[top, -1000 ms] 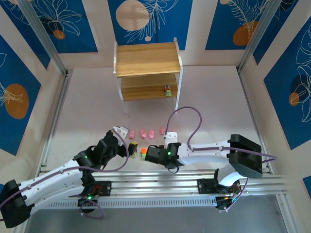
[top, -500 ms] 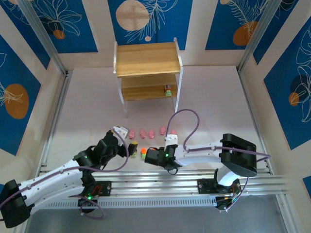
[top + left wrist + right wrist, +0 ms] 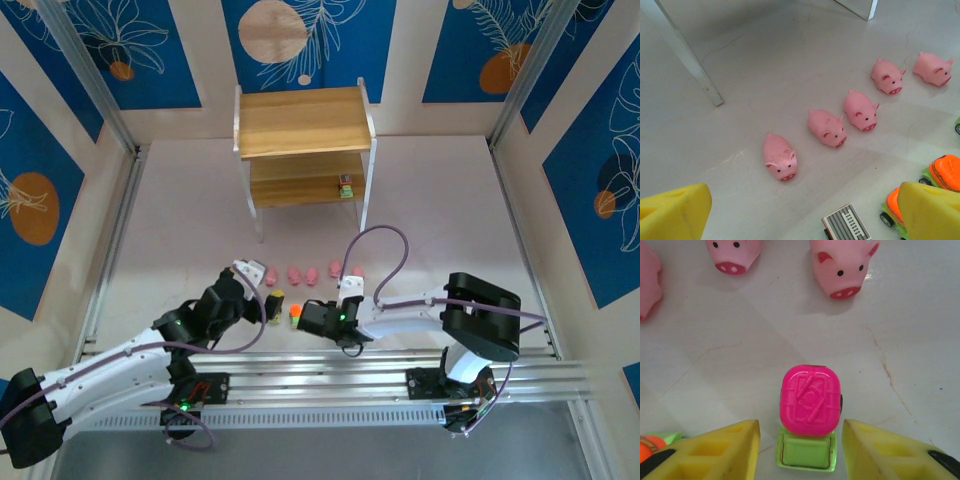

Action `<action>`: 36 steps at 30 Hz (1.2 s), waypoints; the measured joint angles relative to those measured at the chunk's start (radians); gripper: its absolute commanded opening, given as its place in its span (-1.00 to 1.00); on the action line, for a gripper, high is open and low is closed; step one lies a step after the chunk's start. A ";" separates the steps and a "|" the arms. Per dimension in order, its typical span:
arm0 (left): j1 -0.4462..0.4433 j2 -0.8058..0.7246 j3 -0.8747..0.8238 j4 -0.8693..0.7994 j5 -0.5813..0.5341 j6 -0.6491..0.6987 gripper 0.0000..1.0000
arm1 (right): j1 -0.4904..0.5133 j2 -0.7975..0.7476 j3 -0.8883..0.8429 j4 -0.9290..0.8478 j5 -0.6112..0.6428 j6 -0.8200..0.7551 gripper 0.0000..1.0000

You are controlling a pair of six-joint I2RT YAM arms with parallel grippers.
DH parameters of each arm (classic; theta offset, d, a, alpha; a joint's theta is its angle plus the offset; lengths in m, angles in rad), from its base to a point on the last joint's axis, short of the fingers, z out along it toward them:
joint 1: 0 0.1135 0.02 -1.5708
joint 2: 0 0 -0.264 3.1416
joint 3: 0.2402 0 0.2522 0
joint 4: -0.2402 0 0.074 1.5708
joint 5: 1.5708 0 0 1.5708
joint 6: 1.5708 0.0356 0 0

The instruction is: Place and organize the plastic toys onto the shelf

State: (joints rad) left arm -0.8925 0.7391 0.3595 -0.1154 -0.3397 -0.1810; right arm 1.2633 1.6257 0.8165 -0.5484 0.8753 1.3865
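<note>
The left gripper [image 3: 801, 215] hangs wide apart and empty over five pink pigs [image 3: 826, 128], their row running toward two o'clock. The right gripper [image 3: 805, 452] brackets the magenta-topped toy car [image 3: 810, 400], jaws apart, not clamped: the pick step, I judge. Next it must pinch squarely, lift, and carry to the shelf [image 3: 303, 122] at twelve o'clock. The top view shows one toy [image 3: 345, 186] on the lower board; the left wrist view adds a grey-topped car [image 3: 845, 227].
</note>
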 measured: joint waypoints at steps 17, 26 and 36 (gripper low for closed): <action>0.000 0.016 0.000 0.003 0.000 0.000 0.90 | -0.011 0.027 -0.027 0.052 -0.011 -0.004 -0.18; 0.000 0.018 0.000 0.004 0.000 0.000 0.91 | -0.011 0.027 -0.027 0.054 -0.011 0.000 -0.20; 0.000 0.030 0.000 0.004 0.000 0.000 0.91 | -0.003 0.027 -0.027 0.051 -0.010 0.016 -0.18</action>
State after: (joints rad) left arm -0.8925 0.7689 0.3599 -0.1116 -0.3401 -0.1806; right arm 1.2602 1.6531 0.7891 -0.4969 0.8654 1.4025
